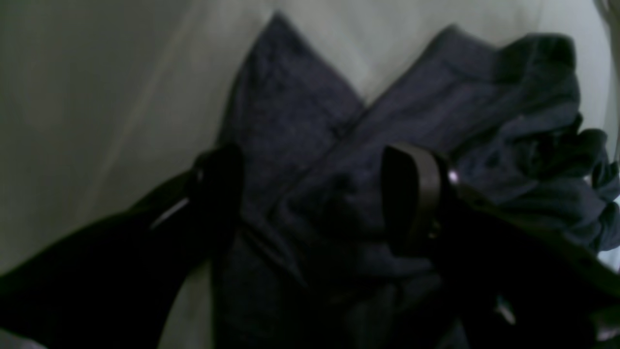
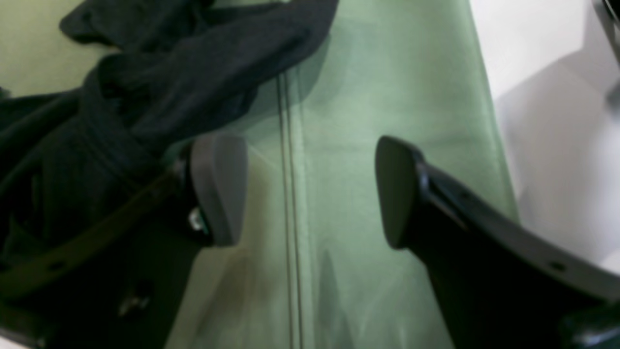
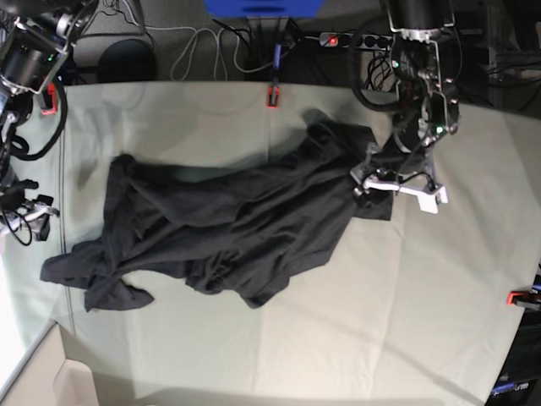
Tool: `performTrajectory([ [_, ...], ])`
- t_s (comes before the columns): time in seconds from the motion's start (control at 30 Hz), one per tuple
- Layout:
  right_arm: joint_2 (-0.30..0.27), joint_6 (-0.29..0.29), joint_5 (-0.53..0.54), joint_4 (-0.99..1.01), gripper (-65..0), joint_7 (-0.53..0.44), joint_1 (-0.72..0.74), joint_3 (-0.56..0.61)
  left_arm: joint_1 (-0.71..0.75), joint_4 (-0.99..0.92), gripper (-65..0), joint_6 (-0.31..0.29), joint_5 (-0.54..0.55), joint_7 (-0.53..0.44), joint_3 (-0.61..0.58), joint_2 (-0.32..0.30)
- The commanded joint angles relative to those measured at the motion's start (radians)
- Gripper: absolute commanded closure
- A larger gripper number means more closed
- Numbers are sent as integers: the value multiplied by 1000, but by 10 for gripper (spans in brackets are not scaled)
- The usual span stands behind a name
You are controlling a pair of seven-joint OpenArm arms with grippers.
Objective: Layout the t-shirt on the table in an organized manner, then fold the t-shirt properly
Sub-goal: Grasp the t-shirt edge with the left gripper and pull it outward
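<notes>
Left claw [image 1: 315, 194] stood open, its jaws straddling a flat fold of the t-shirt [image 3: 228, 228] without pinching it. Right claw [image 2: 310, 189] hung open too, over bare tabletop [image 3: 406, 321] beside a bunched sleeve near the left edge. I judged we were in the layout step: the shirt lay crumpled across the middle. Next, each claw needed a corner to pull apart.

no readable text, no labels, no brand marks, no numbers or signs on anything in view
</notes>
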State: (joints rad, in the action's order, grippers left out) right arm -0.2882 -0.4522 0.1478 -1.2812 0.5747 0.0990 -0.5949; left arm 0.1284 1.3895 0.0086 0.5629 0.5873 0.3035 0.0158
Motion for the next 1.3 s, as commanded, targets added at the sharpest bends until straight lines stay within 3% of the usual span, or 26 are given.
performTrajectory([
  [0.0, -23, -3, 13, -18, -421, -25, 15, -4, 4, 18, -431, -6, 6, -14, 1, -4],
  [0.37, -9, -3, 11, 19, -421, -28, 15, -4, 10, 18, -427, -6, 4, -16, 36, -30],
  [0.57, -9, -3, 11, 54, -420, -28, 15, -4, 14, 8, -291, -12, 6, -16, 81, -30],
  [0.87, -6, -3, 11, 54, -419, -26, 15, -4, -29, -89, -274, -12, 4, -13, 59, -21],
  [0.97, -6, -3, 11, 54, -419, -20, 6, -4, -51, -144, -201, -12, 10, -13, -7, -29],
  [1.13, 17, -4, 13, 45, -419, -28, -22, -4, -42, -143, 0, -12, 12, -13, -40, -30],
  [1.27, 22, -6, 13, 44, -419, -29, -48, -4, -11, -60, 0, -12, 13, -14, -19, -37],
])
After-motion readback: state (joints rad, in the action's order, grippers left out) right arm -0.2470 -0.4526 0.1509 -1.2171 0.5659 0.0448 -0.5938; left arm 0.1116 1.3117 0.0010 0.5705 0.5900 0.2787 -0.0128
